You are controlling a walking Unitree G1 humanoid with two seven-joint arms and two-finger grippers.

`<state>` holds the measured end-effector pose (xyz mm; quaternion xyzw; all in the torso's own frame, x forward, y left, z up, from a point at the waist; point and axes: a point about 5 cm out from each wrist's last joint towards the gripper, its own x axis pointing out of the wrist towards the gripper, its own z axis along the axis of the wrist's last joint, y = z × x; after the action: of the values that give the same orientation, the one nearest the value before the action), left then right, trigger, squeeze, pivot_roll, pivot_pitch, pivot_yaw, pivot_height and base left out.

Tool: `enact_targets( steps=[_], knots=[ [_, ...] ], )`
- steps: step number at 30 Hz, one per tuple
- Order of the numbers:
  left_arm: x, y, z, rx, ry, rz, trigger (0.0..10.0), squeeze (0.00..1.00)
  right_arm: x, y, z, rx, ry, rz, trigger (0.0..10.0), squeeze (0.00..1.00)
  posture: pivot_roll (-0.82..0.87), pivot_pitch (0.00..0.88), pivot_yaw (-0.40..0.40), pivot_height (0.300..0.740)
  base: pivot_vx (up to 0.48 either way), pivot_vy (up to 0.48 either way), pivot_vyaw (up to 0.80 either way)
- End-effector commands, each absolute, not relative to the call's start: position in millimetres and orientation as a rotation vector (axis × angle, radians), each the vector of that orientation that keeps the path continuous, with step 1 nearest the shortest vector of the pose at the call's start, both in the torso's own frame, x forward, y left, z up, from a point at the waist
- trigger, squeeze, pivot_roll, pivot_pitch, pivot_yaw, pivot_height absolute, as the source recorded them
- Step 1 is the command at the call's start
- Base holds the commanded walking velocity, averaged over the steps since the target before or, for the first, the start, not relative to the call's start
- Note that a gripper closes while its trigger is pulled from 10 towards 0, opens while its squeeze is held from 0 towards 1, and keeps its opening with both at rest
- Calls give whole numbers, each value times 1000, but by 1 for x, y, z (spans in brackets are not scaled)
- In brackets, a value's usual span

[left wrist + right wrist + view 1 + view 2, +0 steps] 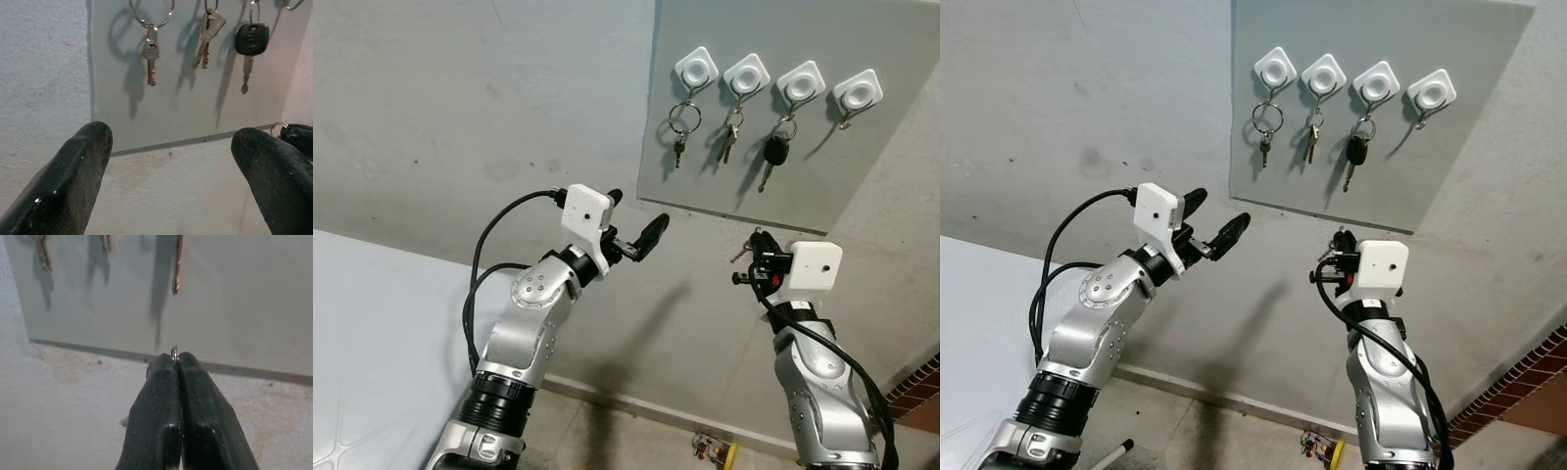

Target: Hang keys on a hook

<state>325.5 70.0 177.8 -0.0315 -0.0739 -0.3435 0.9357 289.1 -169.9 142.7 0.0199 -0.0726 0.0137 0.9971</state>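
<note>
Both silver arms are raised toward a grey wall. From the left eye view, the left gripper [636, 227] is seen with fingers spread and empty, below a grey board [891, 186]. The right gripper [756, 257] is held just under the board's lower edge, pinched on a key ring [742, 251] that is largely hidden behind it. Four white hooks [696, 69] are mounted in a row; three carry keys [678, 149], the rightmost hook [858, 93] is empty. From the left wrist view, open wall is seen between the parted fingertips [73, 171]. From the right wrist view, the closed fingers [161, 406] clamp a thin ring [173, 352], its keys concealed.
</note>
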Motion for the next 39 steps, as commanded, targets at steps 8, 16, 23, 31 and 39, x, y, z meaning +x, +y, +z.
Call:
enact_targets(
  steps=[8, 16, 23, 31, 39],
  knots=[
    [323, 75, 182, -55, -151, -704, 10000, 0, 283, -169, 146, 46, -175, 22, 10000, 0, -41, 0, -17, 728, 0, -55, 0],
    [322, 76, 182, -74, -134, -700, 10000, 0, 281, -169, 144, 48, -166, 18, 10000, 0, -40, 0, -14, 728, 0, -475, 0],
    [324, 76, 181, -140, -103, -670, 10000, 0, 280, -168, 143, 49, -162, 17, 10000, 0, -39, 0, -10, 728, 0, -343, 0],
    [327, 80, 184, -111, -112, -631, 10000, 0, 278, -168, 141, 47, -153, 25, 10000, 0, -40, 0, -11, 728, 0, 0, 0],
    [330, 82, 184, -132, -96, -603, 10000, 0, 277, -169, 142, 41, -147, 40, 10000, 0, -39, 0, -14, 728, 0, 0, 0]
  ],
)
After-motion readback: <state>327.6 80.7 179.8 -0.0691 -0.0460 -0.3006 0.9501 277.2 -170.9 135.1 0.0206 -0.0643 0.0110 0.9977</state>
